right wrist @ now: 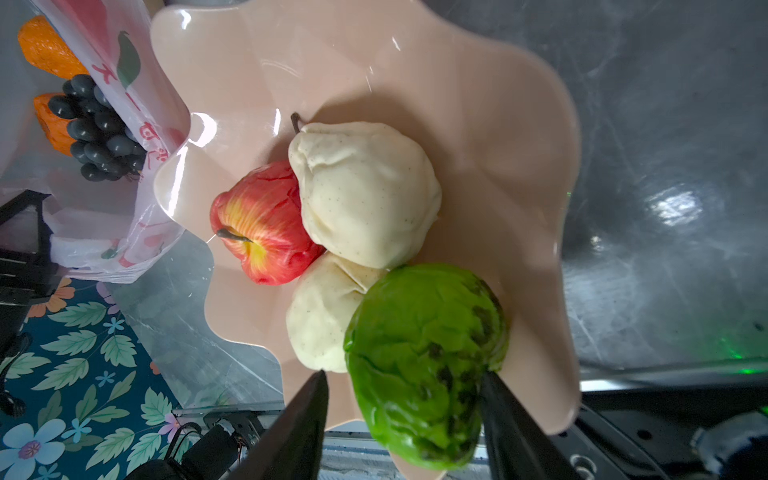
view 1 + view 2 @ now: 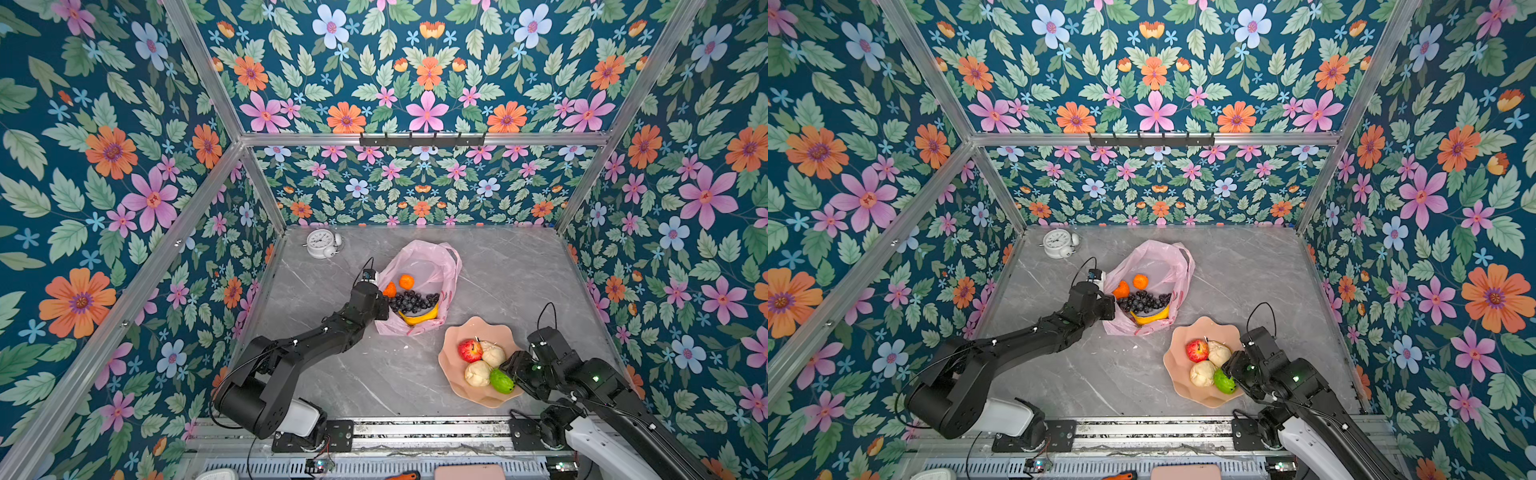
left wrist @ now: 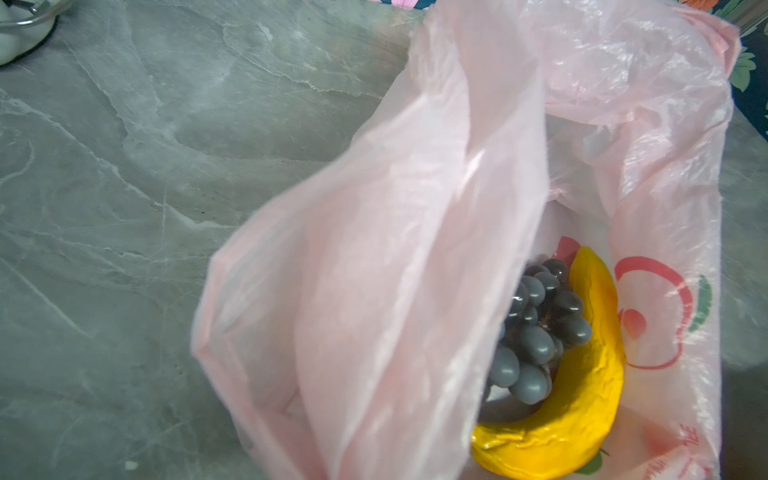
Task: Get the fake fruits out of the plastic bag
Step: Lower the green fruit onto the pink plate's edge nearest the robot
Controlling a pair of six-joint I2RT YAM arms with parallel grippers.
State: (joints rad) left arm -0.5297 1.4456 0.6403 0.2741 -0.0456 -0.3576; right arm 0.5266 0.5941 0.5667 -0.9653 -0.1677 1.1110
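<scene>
Robot lab booth, aluminium frame [image 2: 424, 139], floral wallpaper panels [image 2: 104, 166], grey marble tabletop [image 2: 332, 374]

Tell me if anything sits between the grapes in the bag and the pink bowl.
Yes: the banana and the wall of the plastic bag lie on the bowl side of the grape bunch. The bag's mouth is open above, and nothing visible lies on the table between bag and scalloped bowl.

2 high views, 2 close wrist views, all showing plastic bag [image 2: 428, 262]
</scene>
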